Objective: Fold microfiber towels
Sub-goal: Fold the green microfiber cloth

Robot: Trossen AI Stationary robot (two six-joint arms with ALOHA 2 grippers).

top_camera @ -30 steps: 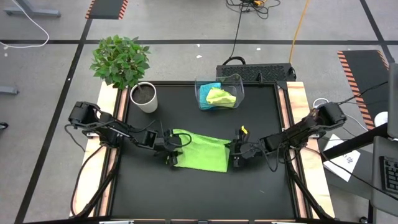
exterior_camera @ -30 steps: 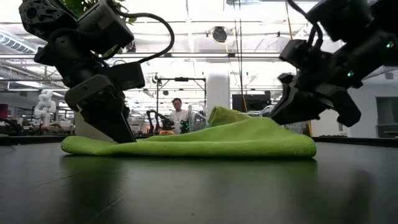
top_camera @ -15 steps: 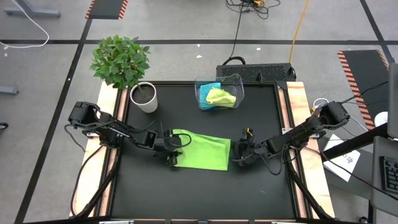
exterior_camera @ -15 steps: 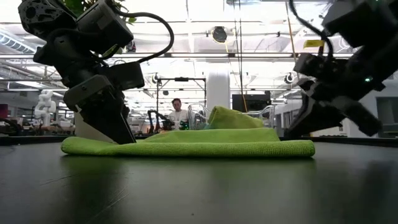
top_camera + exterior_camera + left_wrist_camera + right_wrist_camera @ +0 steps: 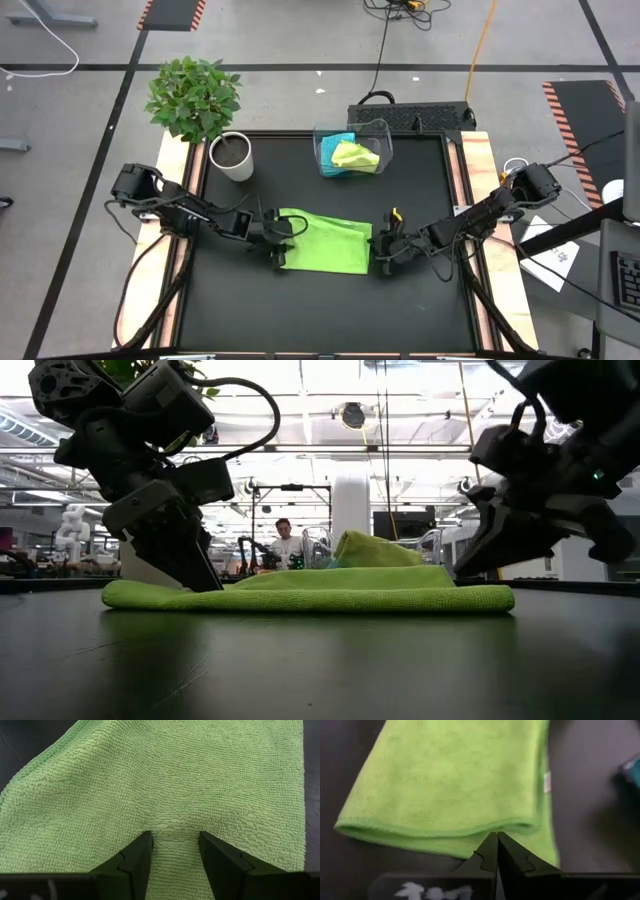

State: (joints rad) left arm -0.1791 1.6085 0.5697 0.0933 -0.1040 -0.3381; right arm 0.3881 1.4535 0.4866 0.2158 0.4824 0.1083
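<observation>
A lime-green microfiber towel [image 5: 326,246], folded over into layers, lies flat on the black table. My left gripper [image 5: 278,250] stands open on its left end. At the towel's right end my right gripper [image 5: 378,258] is shut, its tips at the folded edge [image 5: 470,831]. Another lime-green towel [image 5: 356,155] and a turquoise-blue one [image 5: 334,143] lie crumpled in the clear bin [image 5: 385,131] at the table's far edge. My left gripper sets both open fingertips [image 5: 144,840] down on the top of the towel near its left end [image 5: 175,827], slanting down from the table's left. The cloth puckers slightly between the tips and lies flat on the table. My right gripper's shut tips [image 5: 490,842] stand at the folded right edge; whether they touch it I cannot tell.
A potted plant in a white pot [image 5: 232,157] stands at the table's far left. Bare black table [image 5: 330,310] stretches in front of the towel. A person [image 5: 288,546] shows far off in the room beyond.
My right gripper drew back a little from the towel's right end, tipped, and came back to it, staying shut. The top layer at that end, humped up a second ago, now lies flat. My left gripper has kept still.
</observation>
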